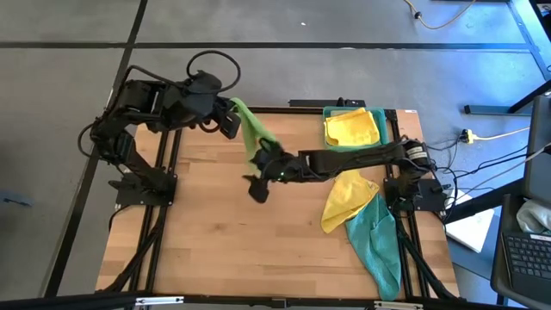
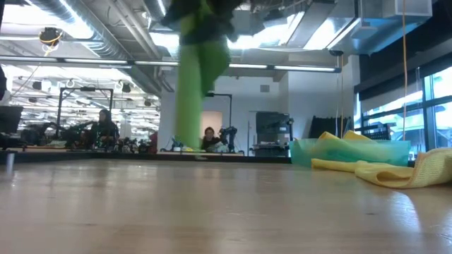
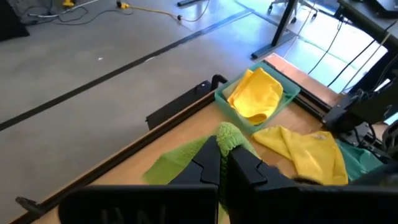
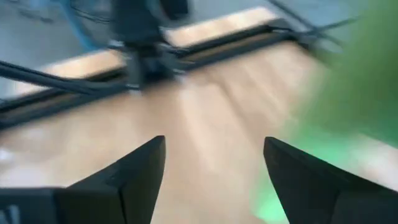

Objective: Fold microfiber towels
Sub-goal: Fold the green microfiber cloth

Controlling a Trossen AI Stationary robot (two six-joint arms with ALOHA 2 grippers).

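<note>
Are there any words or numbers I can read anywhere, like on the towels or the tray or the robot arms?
None: no words, numbers or signs can be read in any view.
Green towel: no label shows.
Yellow towel in the teal tray: no writing shows.
Both dark arms: no readable marking.
Room behind the table: anything there is too small or blurred to read.

fuzzy cloth towel (image 3: 231, 135), wooden table (image 1: 207, 224)
</note>
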